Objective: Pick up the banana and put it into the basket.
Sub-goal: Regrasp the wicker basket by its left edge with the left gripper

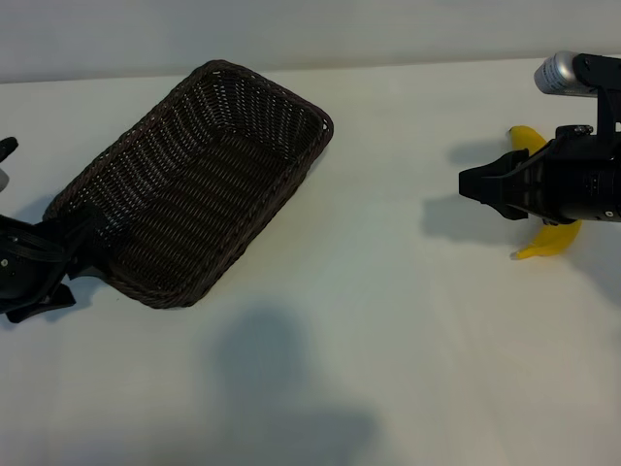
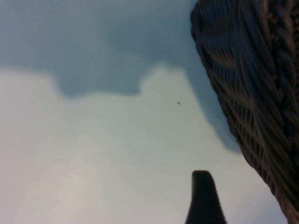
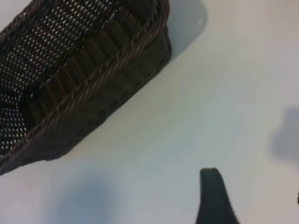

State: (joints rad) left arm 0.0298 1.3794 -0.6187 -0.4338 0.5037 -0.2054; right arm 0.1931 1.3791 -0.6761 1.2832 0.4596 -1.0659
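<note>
Biggest thing on the table (image 1: 388,369) is the basket (image 1: 194,184), sitting empty and angled on the left half. Nothing in it yet, so the task is basically at the start imo.

Left gripper (image 1: 68,257) is right up against the basket's near-left corner, jaws apart, nothing in them. Can't tell whether it's actually touching the wicker. Its wrist cam shows one fingertip (image 2: 203,198) over bare table w/ the woven wall just beside it.

Right gripper (image 1: 482,186) hangs over the right side, fingers spread, not holding anything. Its nose points toward the basket, not at the fruit.

Banana (image 1: 551,241) lies on the table at far right, mostly hidden behind the right arm's body, only both ends poking out. Well apart from the basket.

What could go wrong, guessing here:
- right gripper is aimed away from the banana, so it has to back up and re-aim; a sloppy swing could knock the banana & roll it away
- left gripper crowding the corner could shove the basket, moving the drop target

Nothing else on the table btw, path between banana and basket looks free.
</note>
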